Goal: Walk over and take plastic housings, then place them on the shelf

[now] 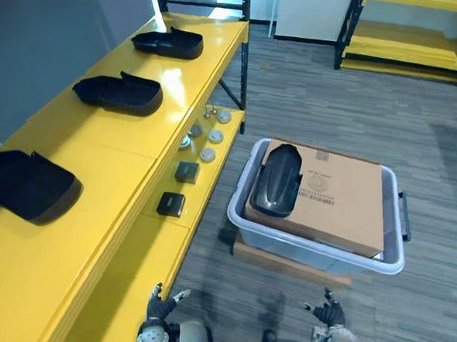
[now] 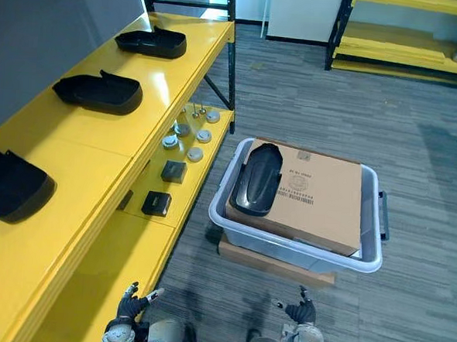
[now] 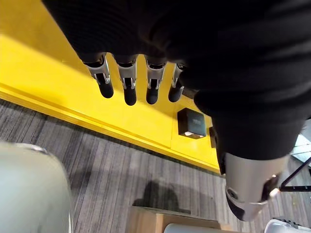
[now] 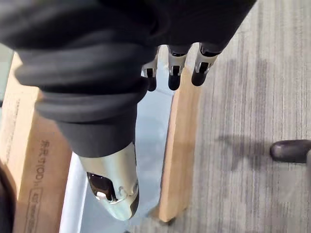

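While the robot stands on a grey plank floor (image 1: 333, 108), a long yellow shelf (image 1: 96, 178) runs along its left and away into the room. A lower tier (image 1: 145, 259) steps out below the shelf's top. A second yellow rack (image 1: 406, 50) stands far off at the back right.

Just right of the shelf, a grey bin (image 1: 309, 249) sits on a wooden board (image 1: 285, 264) on the floor. A cardboard box (image 1: 343, 197) fills most of the bin and rises above its rim. One black housing (image 1: 277, 179) lies on top of the box, at the side nearest the shelf, pointing away from the robot.

Three more black housings lie on the shelf's top, well apart in a row: a near one (image 1: 30, 184), a middle one (image 1: 118, 92) and a far one (image 1: 168, 42) close to the shelf's end. On the lower tier, two small dark blocks (image 1: 171, 204) lie near each other, with a cluster of small round discs (image 1: 208, 154) beyond them.

Both hands hang low, close to the robot. The left hand (image 1: 158, 300) is beside the lower tier, fingers (image 3: 129, 85) straight and apart, holding nothing. Its wrist view shows them above the yellow tier, with one dark block past them. The right hand (image 1: 328, 310) is over the floor in front of the bin, fingers (image 4: 173, 73) relaxed and apart, empty. Its wrist view shows them above the wooden board and the bin's wall.
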Robot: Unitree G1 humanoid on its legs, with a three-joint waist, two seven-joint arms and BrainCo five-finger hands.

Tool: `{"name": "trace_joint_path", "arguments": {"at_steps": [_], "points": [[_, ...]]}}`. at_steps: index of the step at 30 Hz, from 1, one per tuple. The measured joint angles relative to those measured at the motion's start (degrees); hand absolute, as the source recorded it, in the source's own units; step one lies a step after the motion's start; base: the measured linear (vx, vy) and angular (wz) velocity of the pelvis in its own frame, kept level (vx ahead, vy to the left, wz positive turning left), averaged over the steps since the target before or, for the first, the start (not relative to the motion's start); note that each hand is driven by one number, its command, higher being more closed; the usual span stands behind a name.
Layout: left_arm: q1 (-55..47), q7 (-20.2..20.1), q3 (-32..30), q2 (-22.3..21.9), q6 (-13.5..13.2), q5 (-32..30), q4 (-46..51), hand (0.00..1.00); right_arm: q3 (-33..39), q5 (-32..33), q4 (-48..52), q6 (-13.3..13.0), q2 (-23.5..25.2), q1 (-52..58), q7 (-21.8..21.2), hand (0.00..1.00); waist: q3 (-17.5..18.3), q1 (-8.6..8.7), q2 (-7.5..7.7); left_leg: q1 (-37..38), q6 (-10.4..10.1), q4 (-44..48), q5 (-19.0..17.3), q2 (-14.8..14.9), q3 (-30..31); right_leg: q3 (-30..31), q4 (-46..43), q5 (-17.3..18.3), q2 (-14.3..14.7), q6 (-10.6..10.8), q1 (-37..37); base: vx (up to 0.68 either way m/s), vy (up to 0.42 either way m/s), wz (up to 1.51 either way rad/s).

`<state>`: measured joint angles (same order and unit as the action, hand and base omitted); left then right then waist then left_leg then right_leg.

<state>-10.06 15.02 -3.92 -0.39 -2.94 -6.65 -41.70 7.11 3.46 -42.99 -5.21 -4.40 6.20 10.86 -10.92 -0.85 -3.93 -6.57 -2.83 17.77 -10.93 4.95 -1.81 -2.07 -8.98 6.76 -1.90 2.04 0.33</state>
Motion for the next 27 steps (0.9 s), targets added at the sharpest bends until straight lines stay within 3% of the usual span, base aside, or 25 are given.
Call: {"name": "trace_joint_path", "arguments": {"at_steps": [6, 12, 16, 21, 27], "points": [[1.4, 0.0, -0.2, 1.5, 0.2, 1.4, -3.4, 0.00, 0.5, 2.9, -0.5, -0.1, 1.7, -0.8, 0.6, 0.00, 0.5, 0.01, 1.74, 2.6, 2.5, -1.1, -1.5, -2.2, -5.8, 5.3, 2.7, -1.4, -2.3, 2.6, -0.2, 0.12, 0.155, -0.47], [2.6, 0.0, -0.2, 2.8, 0.2, 1.4, -3.4, 0.00, 5.6, 5.3, 0.2, -0.2, 1.8, -1.3, 1.6, 0.00, 1.3, 0.06, 2.49, 4.7, 2.9, -1.9, -1.5, -4.2, -5.9, 5.2, 6.3, -2.6, -4.3, 3.6, 2.5, 0.14, 0.090, -0.22], [2.0, 0.0, -0.2, 3.0, 0.2, 1.4, -3.4, 0.00, 11.3, 6.2, 6.2, -0.6, 1.8, 0.1, 3.1, 0.00, 1.5, 0.15, 2.58, 6.2, 3.1, -3.4, -1.4, -4.3, -5.3, 5.0, 6.9, -2.8, -4.2, 3.6, 3.3, 0.08, 0.005, -0.05], [0.1, -0.1, -0.2, 2.6, 0.2, 1.4, -3.4, 0.00, 24.4, 7.5, 14.8, -1.4, 1.3, 0.5, 8.2, 0.00, 3.5, 0.88, 3.01, 8.5, 3.3, -6.5, -1.2, -4.3, -4.4, 3.7, 7.4, -2.9, -4.0, 3.7, 4.5, 0.05, -0.001, 0.04], [-1.3, -1.3, -0.2, 2.6, 0.2, 1.2, -3.4, 0.00, 26.3, 4.6, 32.0, -1.8, -1.5, -0.2, 12.9, 0.00, 5.1, 1.76, 3.08, 9.3, 4.1, -8.1, 0.3, -5.1, -3.3, 3.4, 8.3, -4.9, -4.5, 4.1, 4.7, -0.01, 0.017, -0.04]]}}
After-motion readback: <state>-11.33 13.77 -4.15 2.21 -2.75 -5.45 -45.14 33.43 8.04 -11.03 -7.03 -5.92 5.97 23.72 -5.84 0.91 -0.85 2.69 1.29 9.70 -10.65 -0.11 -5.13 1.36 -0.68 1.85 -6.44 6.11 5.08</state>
